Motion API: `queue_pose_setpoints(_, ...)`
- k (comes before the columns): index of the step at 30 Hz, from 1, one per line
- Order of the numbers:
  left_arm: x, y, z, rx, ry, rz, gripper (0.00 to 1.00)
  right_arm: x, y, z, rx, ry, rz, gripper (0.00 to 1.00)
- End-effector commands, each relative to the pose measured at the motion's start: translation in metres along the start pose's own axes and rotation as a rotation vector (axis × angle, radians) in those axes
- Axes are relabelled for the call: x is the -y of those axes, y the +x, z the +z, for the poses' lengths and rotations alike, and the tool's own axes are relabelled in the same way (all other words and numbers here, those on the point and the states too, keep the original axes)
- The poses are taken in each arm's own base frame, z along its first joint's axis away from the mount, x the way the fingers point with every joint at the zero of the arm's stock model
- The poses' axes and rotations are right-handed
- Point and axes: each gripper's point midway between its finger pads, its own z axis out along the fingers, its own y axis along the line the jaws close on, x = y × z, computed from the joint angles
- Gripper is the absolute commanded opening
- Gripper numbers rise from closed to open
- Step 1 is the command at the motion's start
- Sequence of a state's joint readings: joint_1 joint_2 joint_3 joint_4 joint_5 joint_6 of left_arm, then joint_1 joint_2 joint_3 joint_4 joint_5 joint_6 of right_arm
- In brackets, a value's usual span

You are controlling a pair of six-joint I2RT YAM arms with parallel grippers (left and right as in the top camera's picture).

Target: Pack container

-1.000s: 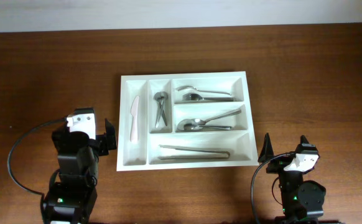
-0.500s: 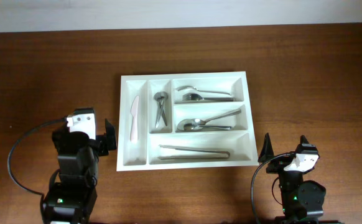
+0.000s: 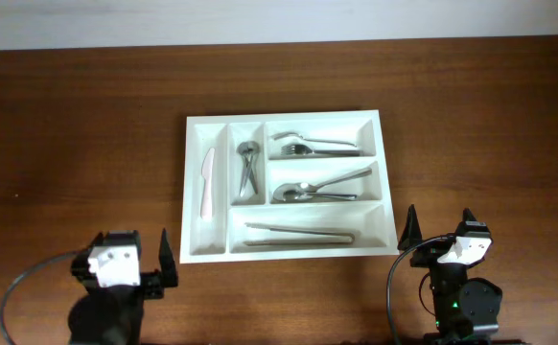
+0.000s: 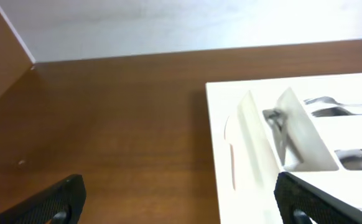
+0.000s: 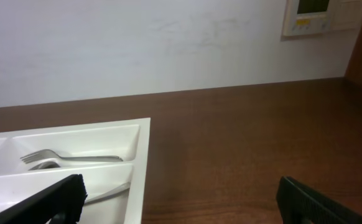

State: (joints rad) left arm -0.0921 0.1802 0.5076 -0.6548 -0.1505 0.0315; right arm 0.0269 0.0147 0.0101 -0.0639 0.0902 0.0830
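Note:
The container (image 3: 192, 192), a white cutlery tray, lies in the middle of the brown table. A white knife (image 3: 205, 182) fills its far-left narrow slot, and small metal utensils (image 3: 247, 165) lie in the slot beside it. Forks (image 3: 313, 146), spoons (image 3: 322, 185) and a long metal piece (image 3: 298, 233) occupy the three wide compartments. My left gripper (image 3: 124, 253) is open and empty near the front edge, off the tray's front-left corner. My right gripper (image 3: 440, 228) is open and empty off the front-right corner. The left wrist view shows the container's left rim (image 4: 215, 143) between open fingers (image 4: 53, 202).
A pale wall runs behind the table's far edge, with a white wall panel (image 5: 321, 14) on it. The right wrist view shows the tray's right rim (image 5: 142, 168) at the left and bare wood to its right. Black cables loop beside both arm bases.
My left arm has drawn back from the tray's left side toward the table's front edge, its gripper still open. The right arm and the cutlery have not moved.

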Motion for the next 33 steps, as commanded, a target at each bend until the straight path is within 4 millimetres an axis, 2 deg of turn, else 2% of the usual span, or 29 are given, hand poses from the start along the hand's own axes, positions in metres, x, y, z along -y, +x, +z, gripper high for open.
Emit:
queue_pose_setpoints(1,0.013,0.016,0.011,0.051,0.059,0.029,0.99,0.003,0.002,0.000,-0.001,0.017,0.011,0.99)
queue_pose_setpoints(5,0.023,0.011,0.029,0.221,0.083,0.096,0.99,0.003,0.002,0.000,-0.001,0.017,0.011,0.99)
queue_pose_setpoints(10,0.024,0.011,0.045,0.390,0.060,0.103,0.99,0.003,0.002,0.000,-0.001,0.017,0.011,0.99)
queue_pose_setpoints(16,0.029,0.045,0.056,0.252,0.088,0.086,0.99,0.003,0.002,0.000,-0.001,0.017,0.011,0.99)
queue_pose_setpoints(33,0.032,0.044,0.056,0.257,0.104,0.097,0.99,0.003,0.002,0.000,-0.001,0.017,0.011,0.99)
